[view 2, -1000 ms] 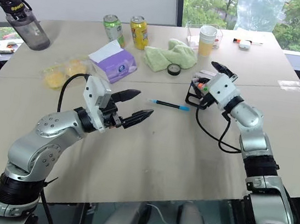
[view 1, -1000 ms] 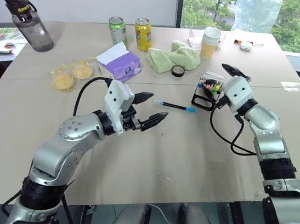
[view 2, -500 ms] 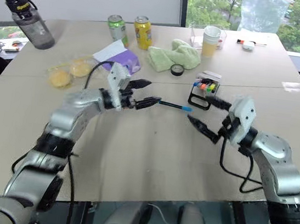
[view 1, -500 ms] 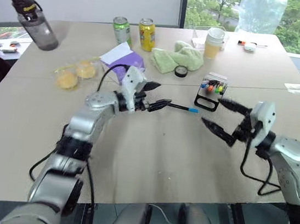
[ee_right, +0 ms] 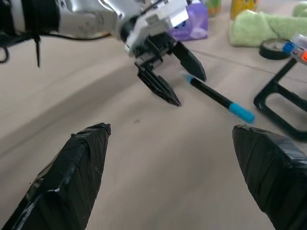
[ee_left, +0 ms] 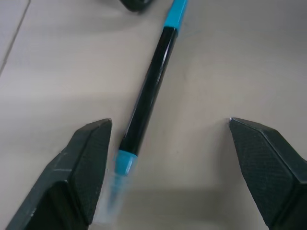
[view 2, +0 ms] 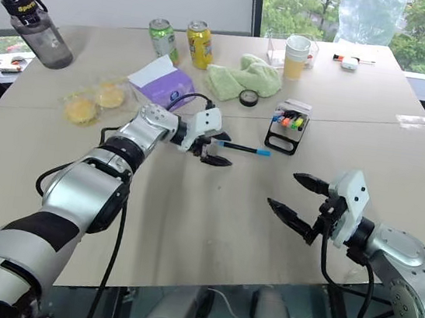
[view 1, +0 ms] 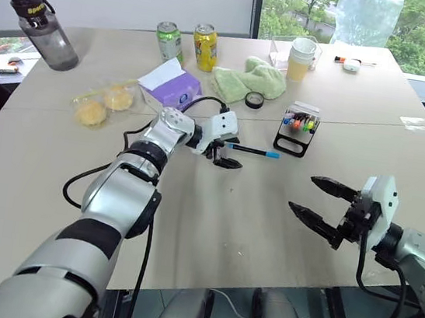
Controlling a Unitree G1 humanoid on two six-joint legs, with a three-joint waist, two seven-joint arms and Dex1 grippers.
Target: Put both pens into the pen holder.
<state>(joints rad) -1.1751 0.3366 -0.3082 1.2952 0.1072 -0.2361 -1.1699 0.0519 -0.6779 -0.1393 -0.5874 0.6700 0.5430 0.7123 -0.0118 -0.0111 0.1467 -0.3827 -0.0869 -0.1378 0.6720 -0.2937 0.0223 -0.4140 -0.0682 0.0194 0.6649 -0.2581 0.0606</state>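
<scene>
Since a second ago the left gripper (view 1: 227,151) has reached forward to the blue-ended pen (view 1: 254,150), its fingers wide either side of the pen's near end, while the right gripper (view 1: 320,201) has drawn back from the pen holder (view 1: 297,130), fingers wide and empty. The pen lies flat on the bench (view 1: 211,229), just left of the holder, which contains several markers.

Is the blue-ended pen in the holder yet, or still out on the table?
Out. The pen lies flat on the table, apart from the holder, between the open jaws of the left gripper, not yet gripped.
</scene>
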